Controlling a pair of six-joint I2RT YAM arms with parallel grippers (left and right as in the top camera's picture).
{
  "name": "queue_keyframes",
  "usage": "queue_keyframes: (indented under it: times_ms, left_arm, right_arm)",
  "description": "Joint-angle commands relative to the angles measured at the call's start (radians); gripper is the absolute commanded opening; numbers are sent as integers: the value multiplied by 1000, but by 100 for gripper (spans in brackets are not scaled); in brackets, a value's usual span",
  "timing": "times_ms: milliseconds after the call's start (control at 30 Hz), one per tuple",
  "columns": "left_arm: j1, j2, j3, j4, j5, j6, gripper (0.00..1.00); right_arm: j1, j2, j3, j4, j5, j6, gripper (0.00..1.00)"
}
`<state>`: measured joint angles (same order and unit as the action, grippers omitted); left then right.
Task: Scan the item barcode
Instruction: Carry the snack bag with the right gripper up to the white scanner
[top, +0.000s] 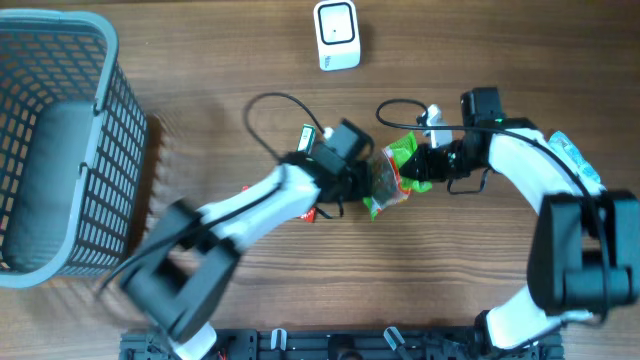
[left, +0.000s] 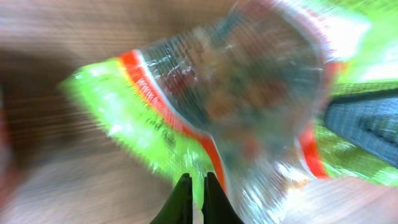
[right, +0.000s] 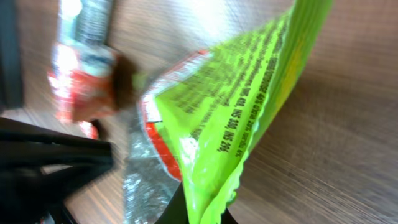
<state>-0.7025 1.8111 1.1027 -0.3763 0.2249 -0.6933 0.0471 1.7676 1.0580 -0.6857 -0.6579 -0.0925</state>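
Note:
The item is a green snack bag (top: 392, 172) with a clear window and red trim. It hangs between my two grippers above the middle of the table. My left gripper (top: 362, 180) is shut but empty, close to the bag's left edge. In the left wrist view the bag (left: 249, 93) fills the frame, blurred, and its green edge runs down behind the left gripper (left: 198, 182). My right gripper (top: 420, 165) is shut on the right edge. In the right wrist view the printed green film (right: 236, 106) rises from the right gripper (right: 200, 214). No barcode shows in any view.
A white scanner (top: 336, 35) stands at the back centre. A grey mesh basket (top: 100, 60) fills the far left. A small red packet (top: 308, 213) lies under the left arm, and a red and white packet (right: 81, 74) shows in the right wrist view. Black cables loop behind the bag.

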Motion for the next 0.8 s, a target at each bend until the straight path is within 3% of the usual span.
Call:
queue_keyframes:
  times_ms: [0,133,333,367,433,567,767]
  left_arm:
    - [121,-313,11,-12,-60,18,6]
    - [314,-562,10,-48,-106,119,17]
    - [547,-655,10,-113,-127,193,37]
    - [579,-654,10,-116,-126,193,48]
    - [619,-649,10,-123,-126,192,100]
    - [640,-646,10,-143,-126,193,100]
    - [640,-646,10,-172,-126,193,100]
  right_arm:
    - [4,-171,103,-23,20,-12,4]
    - [4,-312,215,-97,117,-9,4]
    - [48,-315,540,-247,266,-13,5]
    - [61,-306,615,-275,298,-19,4]
    - [86,-278,747,-319,326,-49,4]
    - [159,-183,970,-381,397,-119,4]
    - [343,-36,1016,-314,657,-425,4]
